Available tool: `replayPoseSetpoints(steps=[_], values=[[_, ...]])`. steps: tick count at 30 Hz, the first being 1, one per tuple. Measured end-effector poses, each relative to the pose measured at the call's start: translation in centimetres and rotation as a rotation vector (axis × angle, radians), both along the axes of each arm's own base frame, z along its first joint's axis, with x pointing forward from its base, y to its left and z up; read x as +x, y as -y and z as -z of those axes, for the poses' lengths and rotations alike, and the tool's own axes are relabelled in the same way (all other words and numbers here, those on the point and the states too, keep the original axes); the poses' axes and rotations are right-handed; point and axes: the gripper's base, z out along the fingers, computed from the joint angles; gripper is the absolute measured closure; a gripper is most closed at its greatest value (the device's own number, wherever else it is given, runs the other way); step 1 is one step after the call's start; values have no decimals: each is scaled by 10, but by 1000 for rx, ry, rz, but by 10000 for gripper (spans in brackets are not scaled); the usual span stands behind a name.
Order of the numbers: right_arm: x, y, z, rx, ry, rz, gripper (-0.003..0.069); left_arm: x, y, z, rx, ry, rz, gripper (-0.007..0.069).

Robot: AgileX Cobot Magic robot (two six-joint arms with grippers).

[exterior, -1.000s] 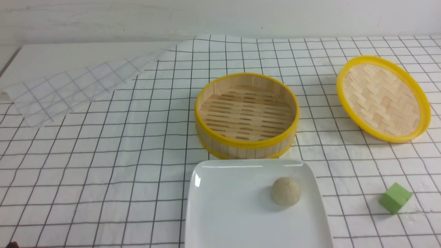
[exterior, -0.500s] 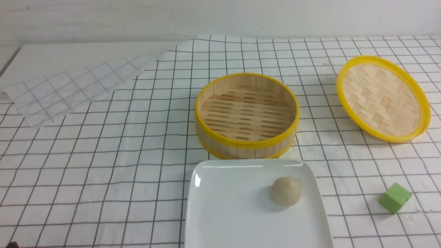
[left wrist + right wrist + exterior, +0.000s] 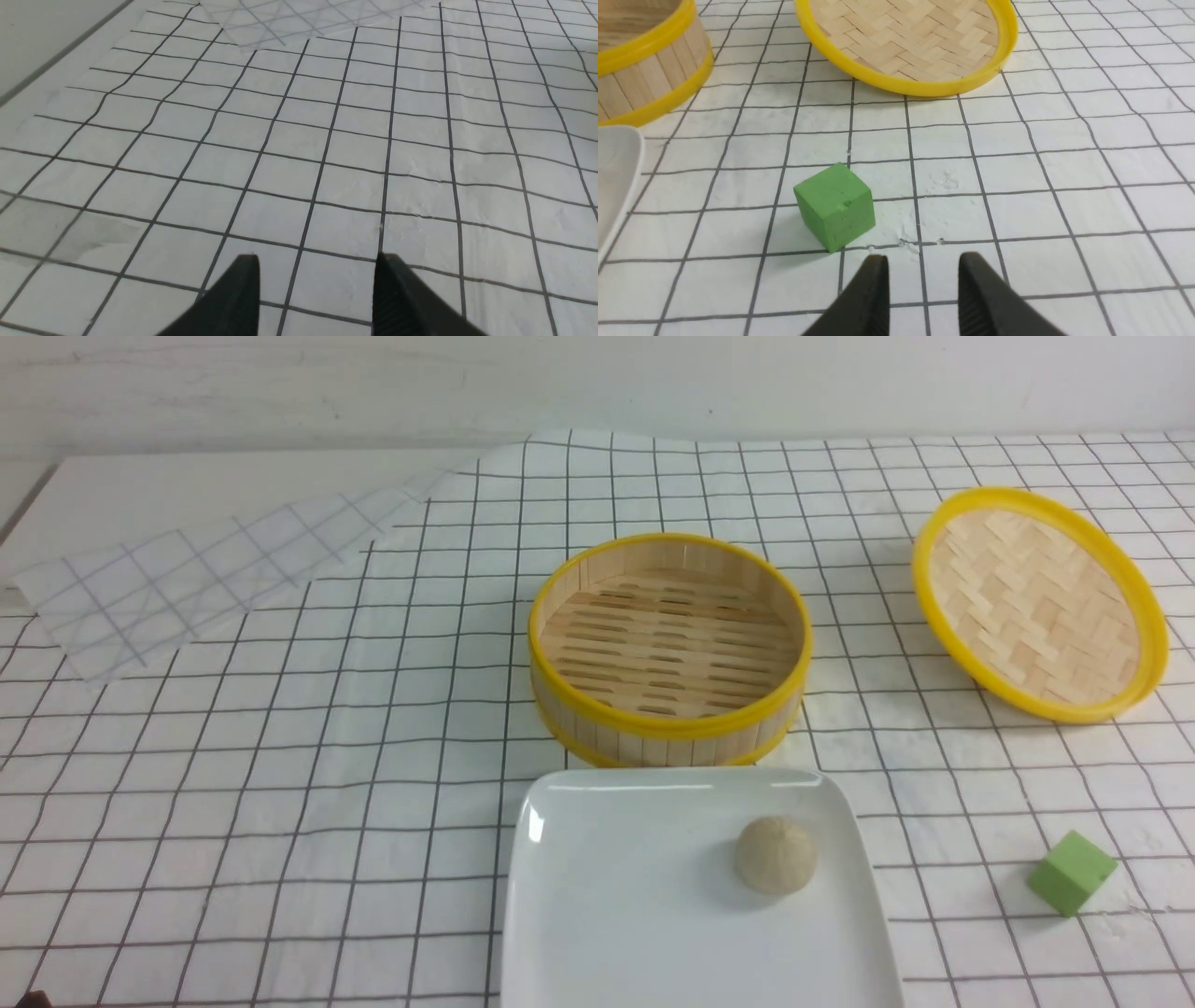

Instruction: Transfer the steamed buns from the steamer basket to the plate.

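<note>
One off-white steamed bun [image 3: 776, 855] sits on the white square plate [image 3: 607, 896], on its right half, at the near middle of the table. The bamboo steamer basket [image 3: 669, 728] stands just behind the plate; its slatted floor holds nothing. Part of its wall [image 3: 642, 79] and a corner of the plate [image 3: 616, 172] show in the right wrist view. My left gripper [image 3: 317, 261] is open and empty above bare checked cloth. My right gripper [image 3: 923, 259] is open and empty just beside the green cube. Neither gripper shows in the front view.
A shallow woven yellow-rimmed lid [image 3: 1036, 602] lies tilted at the far right, also in the right wrist view [image 3: 906, 37]. A green cube [image 3: 1071, 872] sits right of the plate, also in the right wrist view [image 3: 835, 205]. A folded-back cloth flap [image 3: 187, 579] lies at the far left.
</note>
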Motion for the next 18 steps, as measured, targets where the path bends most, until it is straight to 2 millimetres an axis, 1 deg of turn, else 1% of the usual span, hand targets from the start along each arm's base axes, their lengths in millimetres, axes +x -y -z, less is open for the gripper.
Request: replayPoseSetpoints(steps=[14,18], values=[[0,0,0,-14,0,1,420,0,0,0,0,0,0,270],[0,2,0,-63,-8,5,420,0,0,0,0,0,0,270]])
